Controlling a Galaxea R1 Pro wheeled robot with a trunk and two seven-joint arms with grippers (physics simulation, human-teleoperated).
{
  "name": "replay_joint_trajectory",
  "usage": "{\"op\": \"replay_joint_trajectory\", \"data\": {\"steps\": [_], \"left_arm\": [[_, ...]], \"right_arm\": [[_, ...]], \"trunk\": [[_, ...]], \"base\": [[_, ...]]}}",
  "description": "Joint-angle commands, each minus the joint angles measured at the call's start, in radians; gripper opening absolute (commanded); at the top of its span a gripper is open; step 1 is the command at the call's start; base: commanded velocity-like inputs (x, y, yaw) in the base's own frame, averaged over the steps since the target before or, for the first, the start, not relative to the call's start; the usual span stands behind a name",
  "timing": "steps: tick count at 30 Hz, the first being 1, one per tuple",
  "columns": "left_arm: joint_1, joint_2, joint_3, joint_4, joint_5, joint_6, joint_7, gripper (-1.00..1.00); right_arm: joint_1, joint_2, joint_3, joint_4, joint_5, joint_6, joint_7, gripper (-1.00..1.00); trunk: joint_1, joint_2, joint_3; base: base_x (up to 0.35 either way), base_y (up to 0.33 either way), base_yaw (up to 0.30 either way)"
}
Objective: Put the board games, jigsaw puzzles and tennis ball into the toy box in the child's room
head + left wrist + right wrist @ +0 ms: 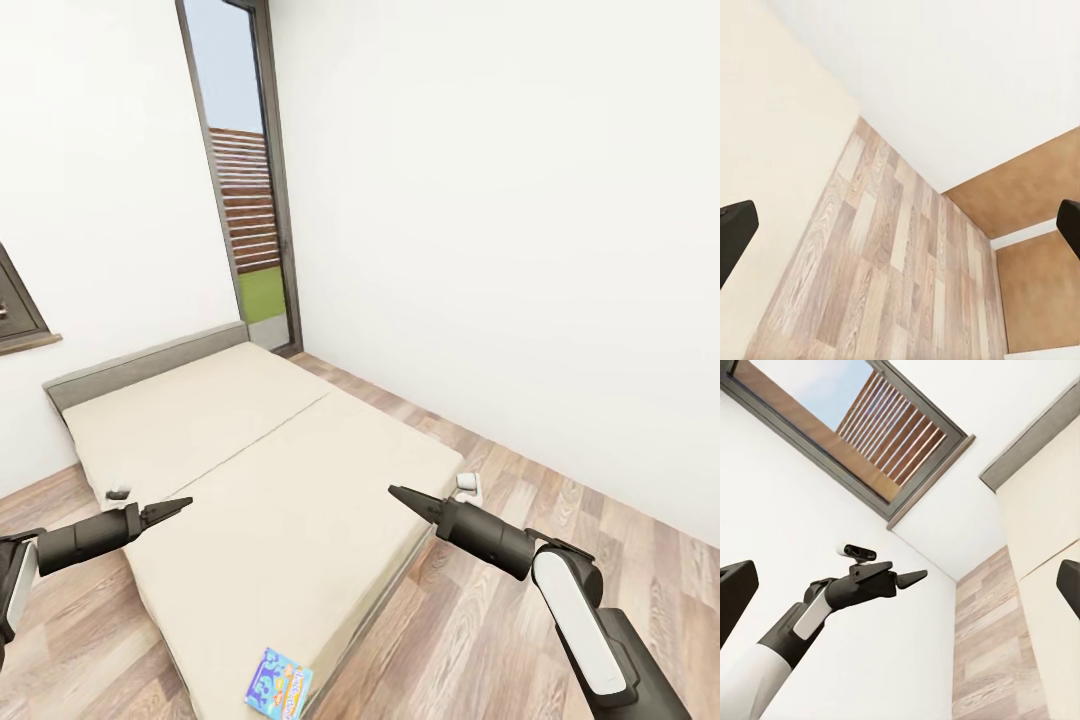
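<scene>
Facing, head view: the bed [270, 470], low and wide, with a beige mattress in two sections and a grey headboard [140, 365] against the white wall.
Board games, head view: one counted, a small blue board game [279, 682] with orange-yellow print, lying flat on the near corner of the mattress, between the two arms and nearer than both.
Writing, head view: the print on the box is too small to read.
Left claw, head view: the left claw [178, 506] hovers over the left edge of the mattress, tips spread apart, gripping nothing.
Right claw, head view: the right claw [400, 494] hangs over the right part of the mattress, likewise open and empty.
Room, head view: one tall dark-framed window [245, 180] past the headboard, a slatted fence outside it; wood-plank floor [520, 500] right of the bed.
Left wrist view: two dark fingertips [735, 236] at the picture's edges; beige mattress, plank floor, white wall and two brown panels [1020, 187] beyond.
Right wrist view: the left arm with its open claw seen across the room, against the white wall, near the dark-framed window; a strip of mattress and plank floor beside it.
</scene>
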Motion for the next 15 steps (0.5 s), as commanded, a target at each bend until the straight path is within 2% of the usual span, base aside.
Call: {"op": "replay_joint_trajectory", "data": {"steps": [1, 7, 15], "left_arm": [[-0.001, 0.0, 0.002, 0.0, -0.005, 0.01, -0.007, 1.0], [-0.001, 0.0, 0.002, 0.0, -0.005, 0.01, -0.007, 1.0], [-0.001, 0.0, 0.002, 0.0, -0.005, 0.01, -0.007, 1.0]], "right_arm": [[-0.001, -0.001, 0.0, 0.0, -0.006, 0.006, -0.002, 1.0], [-0.001, -0.001, 0.0, 0.0, -0.006, 0.006, -0.002, 1.0], [-0.001, -0.001, 0.0, 0.0, -0.006, 0.006, -0.002, 1.0]], "trunk": [[0.001, -0.002, -0.002], [0.001, -0.002, -0.002], [0.001, -0.002, -0.002]], "base": [[0.0, -0.002, 0.0], [0.018, -0.036, 0.0], [0.083, -0.24, 0.0]]}}
